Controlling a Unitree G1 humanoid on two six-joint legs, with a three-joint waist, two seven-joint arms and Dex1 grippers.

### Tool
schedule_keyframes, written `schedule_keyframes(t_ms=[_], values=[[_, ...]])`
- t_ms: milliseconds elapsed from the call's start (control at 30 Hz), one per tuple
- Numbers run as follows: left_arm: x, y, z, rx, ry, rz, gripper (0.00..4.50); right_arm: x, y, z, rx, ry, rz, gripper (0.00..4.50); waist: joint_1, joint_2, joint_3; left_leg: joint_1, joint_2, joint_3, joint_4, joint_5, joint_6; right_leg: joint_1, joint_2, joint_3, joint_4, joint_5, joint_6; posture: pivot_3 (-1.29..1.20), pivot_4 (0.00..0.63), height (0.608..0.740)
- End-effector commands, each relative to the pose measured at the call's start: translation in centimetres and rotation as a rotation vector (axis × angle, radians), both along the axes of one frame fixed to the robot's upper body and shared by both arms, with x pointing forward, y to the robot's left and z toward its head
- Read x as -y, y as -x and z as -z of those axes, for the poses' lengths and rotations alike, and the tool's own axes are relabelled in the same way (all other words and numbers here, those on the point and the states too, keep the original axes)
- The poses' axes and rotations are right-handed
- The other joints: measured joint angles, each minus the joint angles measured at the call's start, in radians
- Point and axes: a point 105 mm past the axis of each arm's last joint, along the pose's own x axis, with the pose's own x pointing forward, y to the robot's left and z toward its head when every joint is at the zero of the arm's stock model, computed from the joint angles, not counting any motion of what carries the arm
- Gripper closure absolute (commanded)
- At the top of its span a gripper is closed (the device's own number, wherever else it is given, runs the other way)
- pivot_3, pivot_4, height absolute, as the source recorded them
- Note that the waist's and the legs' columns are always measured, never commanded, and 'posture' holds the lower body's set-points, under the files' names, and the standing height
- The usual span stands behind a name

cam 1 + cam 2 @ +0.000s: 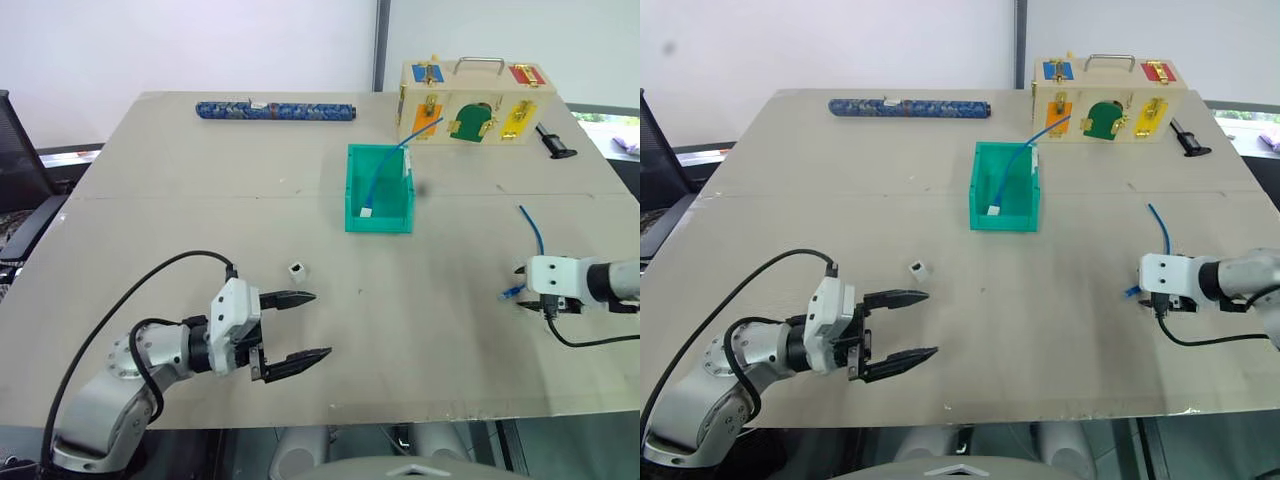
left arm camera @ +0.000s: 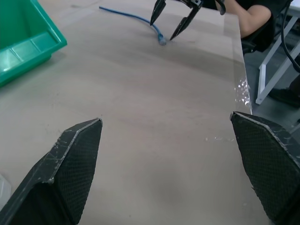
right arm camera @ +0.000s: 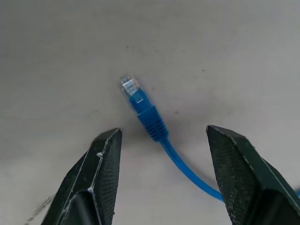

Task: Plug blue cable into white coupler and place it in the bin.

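I see the table [image 1: 200,220] filling most of the head frame, with its near edge low across the picture and its right edge running just past my right arm. The widest bare stretch lies in the centre, between the two arms and below the bin [image 1: 380,190].

At upper right the wooden box [image 1: 477,100] sits near the far edge; a patterned roll [image 1: 275,110] lies at upper centre-left. The bin, just above centre, holds a second blue cable tipped with a white block, leaning over its far rim toward the box.

My left gripper [image 1: 298,330] hangs at lower left, fingers spread wide with nothing between them. The coupler [image 1: 297,270] sits on the table just above its upper finger, apart from it.

My right gripper [image 3: 159,136] is at right of centre, near the right edge, jaws apart and straddling the plug end of the cable [image 3: 149,117]; I think neither pad touches it. The cable curves up the frame from there.
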Motion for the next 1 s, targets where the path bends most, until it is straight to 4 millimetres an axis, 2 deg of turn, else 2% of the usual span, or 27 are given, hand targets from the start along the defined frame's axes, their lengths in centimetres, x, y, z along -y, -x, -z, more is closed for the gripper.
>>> schedule_keyframes(t_ms=[33,100,133,267,400,533,667,733,767,833,867,900,967,1000], values=[[0.5,0.4,-0.7,0.053,0.006,0.025,0.00,-0.2,-0.2,0.5,-0.050,0.015,-0.028,3.08,-0.003,0.000,0.000,0.000,0.000,0.000,0.000,0.000,0.000,0.000,0.000,0.000,0.000,0.000,0.000,0.00,0.150,0.740],[0.4,0.3,-0.6,0.056,0.007,0.022,0.00,-0.5,-0.3,0.6,-0.073,0.009,-0.037,4.13,-0.005,0.000,0.000,0.000,0.000,0.000,0.000,0.000,0.000,0.000,0.000,0.000,0.000,0.000,0.000,0.00,0.150,0.740],[0.4,0.3,-0.6,0.057,0.008,0.020,0.00,-0.7,-0.3,0.6,-0.085,0.003,-0.041,4.46,-0.006,0.000,0.000,0.001,0.000,0.000,0.000,0.000,0.000,0.000,0.000,0.000,0.001,0.000,0.000,0.00,0.150,0.740],[0.1,0.1,-0.3,0.059,0.009,-0.003,0.00,-2.9,0.0,0.0,-0.117,-0.065,-0.075,4.46,-0.007,0.000,0.000,0.002,0.001,0.000,0.000,0.000,0.000,0.000,0.001,0.000,0.001,0.001,-0.001,0.00,0.150,0.740],[-0.3,-0.5,0.4,0.046,0.004,-0.052,0.00,-8.0,0.1,-1.1,-0.127,-0.157,-0.121,4.46,-0.011,0.001,0.000,0.002,0.002,0.000,0.000,0.000,0.000,0.000,0.002,0.000,0.001,0.001,-0.001,0.00,0.150,0.740],[0.0,-1.7,0.8,0.082,-0.036,-0.109,0.00,-15.8,1.3,-1.4,-0.192,-0.246,-0.216,4.46,-0.008,0.002,0.001,0.001,0.001,-0.002,0.000,0.000,0.000,0.000,0.003,-0.001,0.002,0.002,-0.001,0.00,0.150,0.740],[0.5,-2.3,1.0,0.099,-0.071,-0.087,0.00,-19.1,1.1,0.4,-0.168,-0.200,-0.297,4.46,0.008,0.001,0.001,-0.001,0.001,-0.007,0.000,0.000,0.000,0.000,0.001,-0.005,0.001,0.003,0.001,0.00,0.150,0.740],[0.9,-2.6,1.2,0.093,-0.087,-0.068,0.00,-19.7,0.7,1.5,-0.167,-0.199,-0.323,3.81,0.009,0.001,0.001,-0.002,-0.001,-0.006,0.000,0.000,0.000,0.000,0.000,-0.005,0.001,0.003,0.000,0.00,0.150,0.740],[1.0,-2.7,1.3,0.088,-0.099,-0.061,0.00,-19.5,0.7,1.9,-0.173,-0.190,-0.332,3.53,0.008,0.001,0.001,-0.002,-0.003,-0.006,0.000,0.000,0.000,0.000,-0.001,-0.004,0.000,0.003,0.000,0.00,0.150,0.740],[1.0,-3.3,1.8,0.088,-0.155,-0.080,0.00,-18.7,0.5,2.3,-0.161,-0.176,-0.335,2.69,0.006,0.000,0.000,-0.001,-0.004,-0.005,0.000,0.000,0.000,0.000,-0.002,-0.004,0.000,0.003,0.000,0.00,0.150,0.740],[1.1,-3.4,1.9,0.079,-0.165,-0.078,0.00,-18.4,0.5,1.8,-0.151,-0.208,-0.323,1.98,0.005,0.000,0.000,-0.001,-0.004,-0.005,0.000,0.000,0.000,0.000,-0.002,-0.004,0.000,0.003,0.001,0.00,0.150,0.740],[1.2,-3.6,1.9,0.072,-0.178,-0.077,0.00,-18.1,0.7,1.0,-0.129,-0.258,-0.314,1.70,0.007,0.000,0.000,-0.001,-0.004,-0.005,0.000,0.000,0.000,0.000,-0.002,-0.004,0.000,0.003,0.001,0.00,0.150,0.740],[1.5,-3.9,1.8,0.062,-0.195,-0.060,0.00,-17.6,1.6,-0.9,-0.087,-0.382,-0.303,0.69,0.013,0.000,0.000,-0.002,-0.005,-0.009,0.000,0.000,0.000,0.000,-0.002,-0.006,0.001,0.003,0.002,0.00,0.150,0.740],[1.7,-4.0,1.8,0.065,-0.205,-0.048,0.00,-17.2,2.3,-1.7,-0.079,-0.437,-0.300,0.35,0.018,0.002,0.001,-0.002,-0.005,-0.009,0.000,0.000,0.000,0.000,-0.002,-0.006,0.001,0.003,0.002,0.00,0.150,0.740]])
